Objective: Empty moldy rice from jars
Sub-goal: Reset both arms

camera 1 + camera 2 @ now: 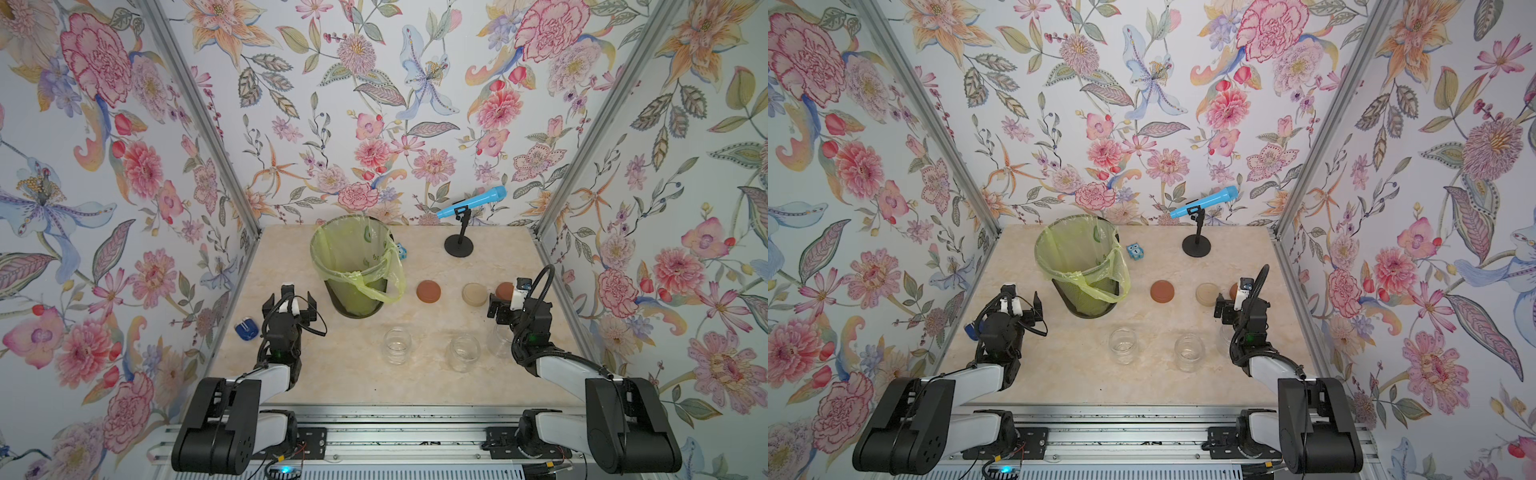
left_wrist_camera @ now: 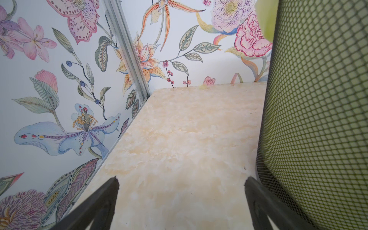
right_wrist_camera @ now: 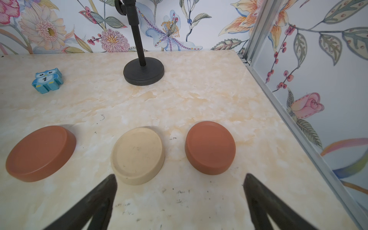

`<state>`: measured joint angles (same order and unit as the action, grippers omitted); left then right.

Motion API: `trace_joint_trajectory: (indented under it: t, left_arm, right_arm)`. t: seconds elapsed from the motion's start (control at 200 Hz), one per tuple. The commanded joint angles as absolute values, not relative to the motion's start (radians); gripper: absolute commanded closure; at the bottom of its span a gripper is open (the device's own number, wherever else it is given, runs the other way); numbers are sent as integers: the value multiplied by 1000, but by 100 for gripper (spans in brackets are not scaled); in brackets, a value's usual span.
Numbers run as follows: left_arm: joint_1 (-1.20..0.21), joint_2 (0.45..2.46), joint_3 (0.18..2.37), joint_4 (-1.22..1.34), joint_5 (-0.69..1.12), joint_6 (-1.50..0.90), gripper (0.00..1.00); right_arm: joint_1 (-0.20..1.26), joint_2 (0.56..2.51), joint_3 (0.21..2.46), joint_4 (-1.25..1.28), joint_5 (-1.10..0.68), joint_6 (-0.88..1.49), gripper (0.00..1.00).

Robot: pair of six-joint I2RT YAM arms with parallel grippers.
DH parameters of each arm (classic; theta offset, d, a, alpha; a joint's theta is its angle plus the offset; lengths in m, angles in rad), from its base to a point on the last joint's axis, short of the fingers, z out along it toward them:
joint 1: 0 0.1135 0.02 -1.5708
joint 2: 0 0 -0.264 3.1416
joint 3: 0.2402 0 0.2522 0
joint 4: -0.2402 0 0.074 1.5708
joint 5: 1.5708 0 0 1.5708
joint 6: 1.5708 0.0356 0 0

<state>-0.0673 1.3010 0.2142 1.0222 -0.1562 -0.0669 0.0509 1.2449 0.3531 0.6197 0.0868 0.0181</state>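
Your right gripper (image 3: 180,175) hangs wide open, empty, facing three lids (image 3: 137,155); stand (image 3: 143,73) beyond, wall (image 3: 318,79) close beside, open table (image 3: 179,103) between.

The jars (image 1: 397,345) look like clear, glossy glass; the reddish-brown lids (image 3: 40,152) and the beige lid (image 3: 137,155) are smooth and matt. The bin (image 2: 318,119) is dark wire mesh lined with a thin, crinkled yellow-green plastic bag (image 1: 353,253). The table (image 3: 179,99) has a smooth marble-look top with small dark scuffs.
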Motion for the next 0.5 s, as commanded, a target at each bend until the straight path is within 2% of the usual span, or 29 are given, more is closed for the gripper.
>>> trace_joint_trajectory:
  t: [0.0, 0.175, 0.32, 0.495]
  left_arm:
    - [-52, 1343, 212, 1145, -134, -48, 0]
    - [-46, 1396, 232, 1191, -123, 3, 0]
    - [-24, 1471, 183, 1369, -90, 1, 0]
    - [-12, 1552, 169, 1467, -66, 0, 0]
  right_arm:
    - [58, 1198, 378, 582, 72, 0, 0]
    - [34, 1229, 380, 640, 44, -25, 0]
    - [22, 1287, 327, 828, 7, -33, 0]
    - [-8, 1359, 324, 891, -55, -32, 0]
